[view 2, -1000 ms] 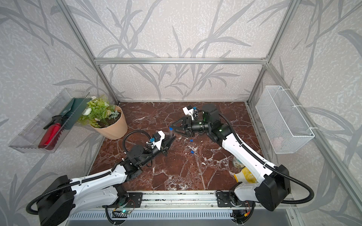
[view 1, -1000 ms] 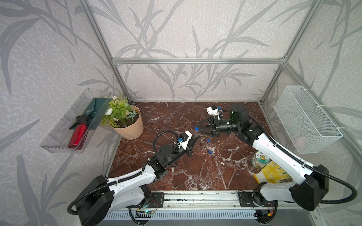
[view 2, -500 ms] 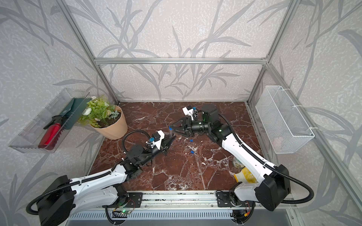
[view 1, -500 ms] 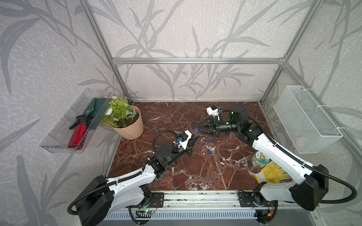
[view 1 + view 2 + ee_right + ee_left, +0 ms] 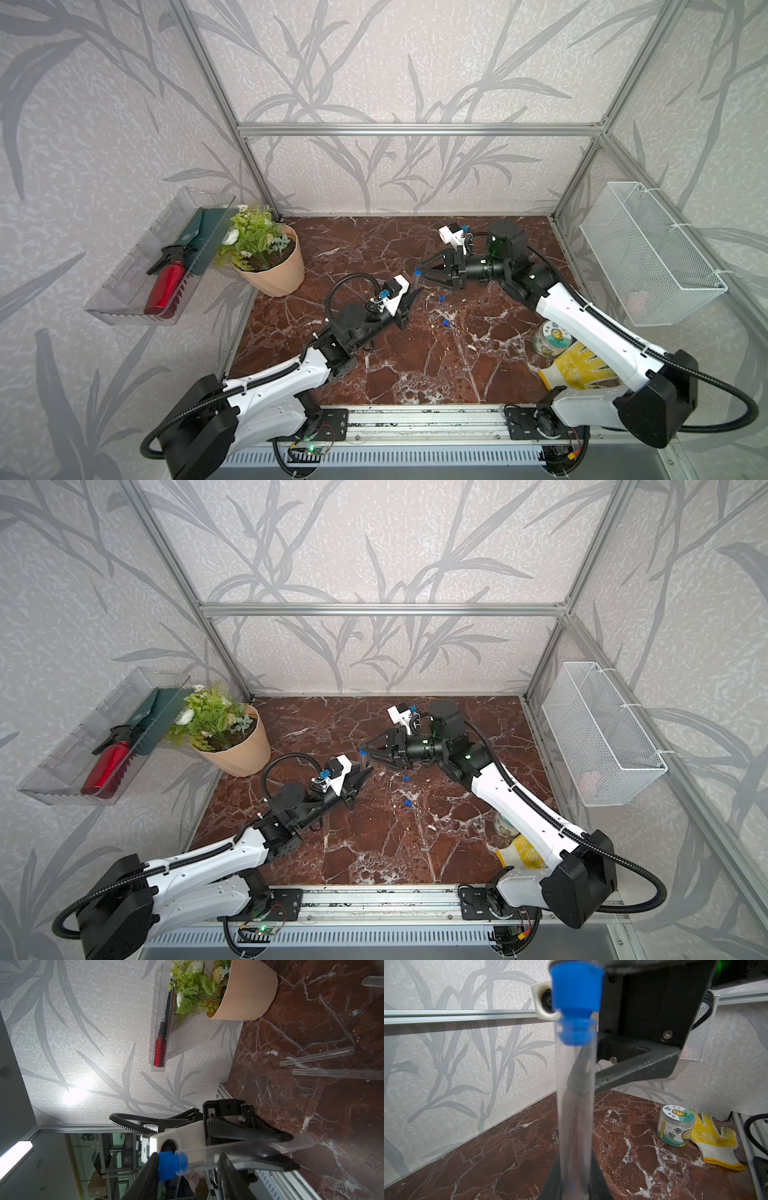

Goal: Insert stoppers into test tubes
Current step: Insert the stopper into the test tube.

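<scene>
- Clamping a clear test tube (image 5: 575, 1105) low on its length, the left gripper (image 5: 292, 1151) has its jaws pressed tight on the glass. It holds the tube roughly upright, with the closed end toward the marble tabletop (image 5: 415, 374).
- A blue stopper (image 5: 576, 1001) sits in the tube's mouth, with its ribbed end inside the glass and its wider cap outside.
- The right gripper (image 5: 420, 273) reaches in from the side with its jaws apart, gripping nothing. One finger lies against the cap of the stopper. The other crosses the tube farther down, and I cannot tell whether it touches the glass.
- In both top views the two grippers meet near the middle of the table.
- One loose stopper (image 5: 441, 298) and a second loose stopper (image 5: 446, 323) lie on the marble near the held tube, apart from each other.
- The right wrist view shows spare tubes lying flat: one spare tube (image 5: 315, 1056) close beside another spare tube (image 5: 336, 1074), and a third spare tube (image 5: 372, 980) apart from them.
- A labelled jar (image 5: 675, 1126) and a yellow-and-white glove (image 5: 716, 1142) lie side by side by the right arm's base.
- A flower pot (image 5: 270, 270) stands in the far left corner.
- A clear tray (image 5: 108, 307) on the left wall holds a red bottle (image 5: 166, 282), and a wire basket (image 5: 665, 266) hangs on the right wall.
</scene>
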